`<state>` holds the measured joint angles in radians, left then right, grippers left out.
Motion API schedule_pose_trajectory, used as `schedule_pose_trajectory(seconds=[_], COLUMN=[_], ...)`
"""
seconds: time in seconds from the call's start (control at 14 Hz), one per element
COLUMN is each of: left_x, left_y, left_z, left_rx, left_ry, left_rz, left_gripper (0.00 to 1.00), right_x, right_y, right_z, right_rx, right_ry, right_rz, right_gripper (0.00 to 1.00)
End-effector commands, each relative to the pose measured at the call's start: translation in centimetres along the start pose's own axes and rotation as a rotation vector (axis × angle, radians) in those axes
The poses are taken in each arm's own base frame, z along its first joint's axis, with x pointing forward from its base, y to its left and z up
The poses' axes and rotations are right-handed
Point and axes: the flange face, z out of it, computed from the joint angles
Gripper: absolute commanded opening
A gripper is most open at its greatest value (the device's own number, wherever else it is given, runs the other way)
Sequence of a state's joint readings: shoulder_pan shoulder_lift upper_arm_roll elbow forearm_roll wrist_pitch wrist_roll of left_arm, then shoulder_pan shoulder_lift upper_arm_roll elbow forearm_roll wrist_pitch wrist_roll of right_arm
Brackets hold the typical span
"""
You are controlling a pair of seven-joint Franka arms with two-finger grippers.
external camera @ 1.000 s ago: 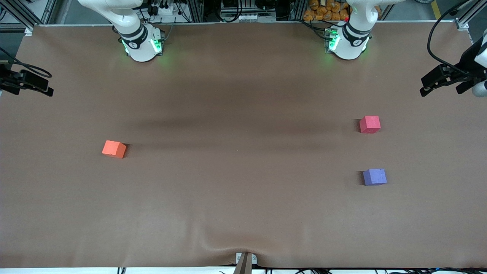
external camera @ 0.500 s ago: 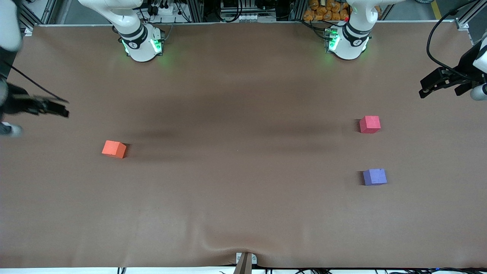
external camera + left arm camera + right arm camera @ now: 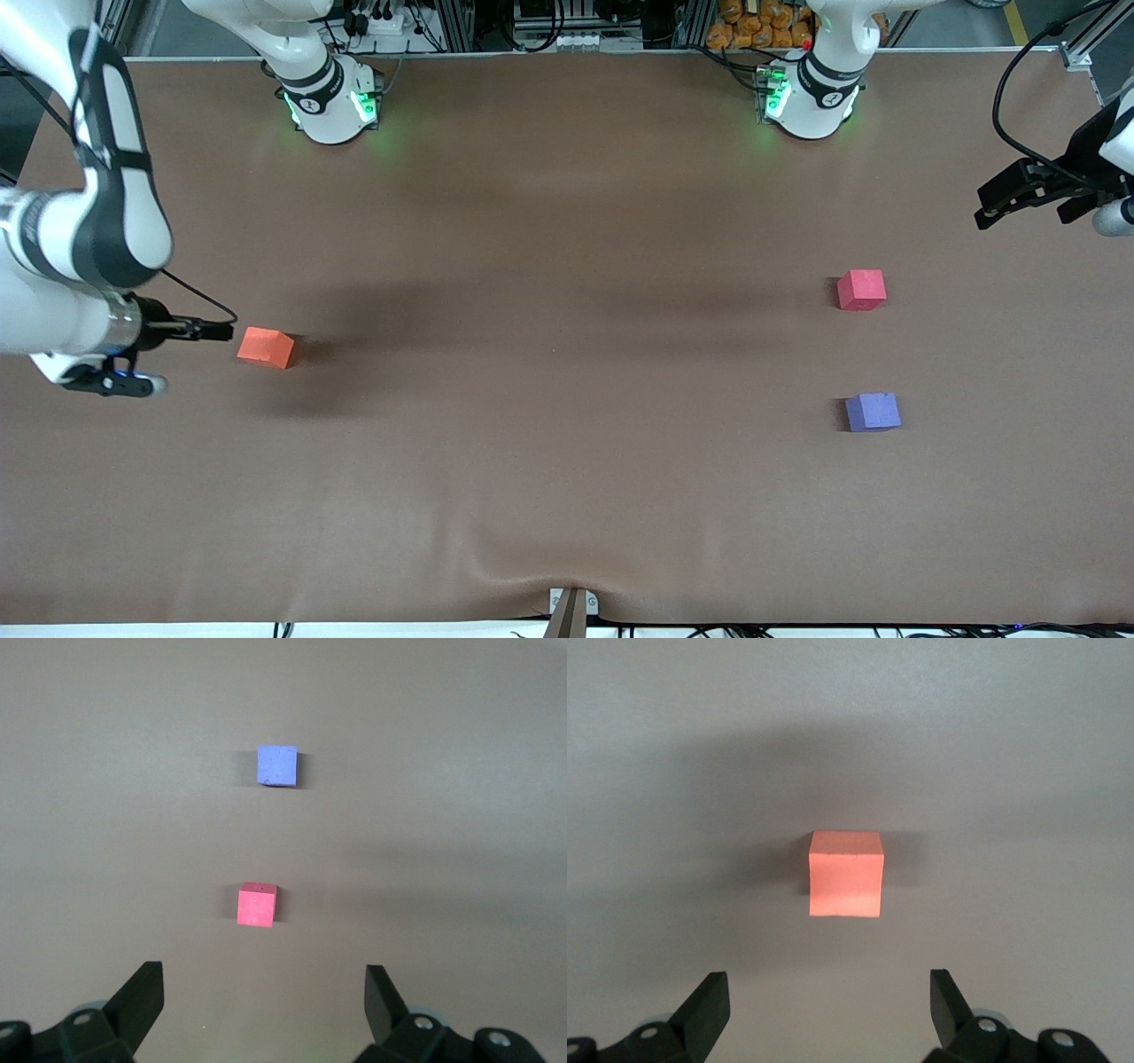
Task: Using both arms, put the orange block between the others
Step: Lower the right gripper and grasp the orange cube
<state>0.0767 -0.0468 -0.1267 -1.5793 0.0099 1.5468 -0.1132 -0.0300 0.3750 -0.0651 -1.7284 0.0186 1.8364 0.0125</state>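
Front view: the orange block (image 3: 265,347) sits on the brown bench (image 3: 567,461) at the frame's middle left, the red-pink cube (image 3: 861,290) and purple-blue cube (image 3: 873,412) at right.

Left wrist view: the left gripper (image 3: 264,1001), wide open, hangs over both cubes.

Right wrist view: the right gripper (image 3: 830,1005), wide open, hangs over the orange block.

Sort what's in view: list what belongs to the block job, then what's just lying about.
Job:
orange block
red-pink cube
purple-blue cube
right gripper, open by the orange block
left gripper, open

Lying about:
brown table cover
small clamp at its nearest edge
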Motion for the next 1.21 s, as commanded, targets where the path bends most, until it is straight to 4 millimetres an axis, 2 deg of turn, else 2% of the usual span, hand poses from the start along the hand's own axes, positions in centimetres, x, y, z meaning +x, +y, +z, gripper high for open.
schedule_pose_trajectory(seconds=[0.0, 0.21, 0.43, 0.79, 1.07, 1.14], left_x=[0.0, 0.0, 0.0, 0.1, 0.1, 0.2], left_y=[-0.2, -0.2, -0.2, -0.3, -0.2, -0.2], left_z=[-0.3, -0.4, -0.5, -0.2, 0.1, 0.3], left_rx=[0.006, 0.015, 0.016, 0.016, 0.017, 0.017], left_ry=[-0.006, -0.004, -0.002, -0.007, -0.014, -0.016], left_rz=[0.012, 0.012, 0.012, 0.010, 0.014, 0.014], left_gripper=[1.00, 1.00, 1.00, 1.00, 1.00, 1.00], right_x=[-0.1, -0.3, 0.4, 0.7, 0.8, 0.8], right_y=[0.5, 0.3, 0.4, 0.0, 0.1, 0.1], right_z=[3.8, 7.6, 10.8, 13.6, 15.0, 15.3], right_rx=[0.009, 0.007, 0.005, 0.005, 0.003, 0.003], right_ry=[0.026, 0.070, 0.060, 0.018, -0.005, -0.011], right_rz=[0.000, 0.005, 0.011, 0.057, 0.059, 0.060], right_gripper=[1.00, 1.00, 1.00, 1.00, 1.00, 0.94])
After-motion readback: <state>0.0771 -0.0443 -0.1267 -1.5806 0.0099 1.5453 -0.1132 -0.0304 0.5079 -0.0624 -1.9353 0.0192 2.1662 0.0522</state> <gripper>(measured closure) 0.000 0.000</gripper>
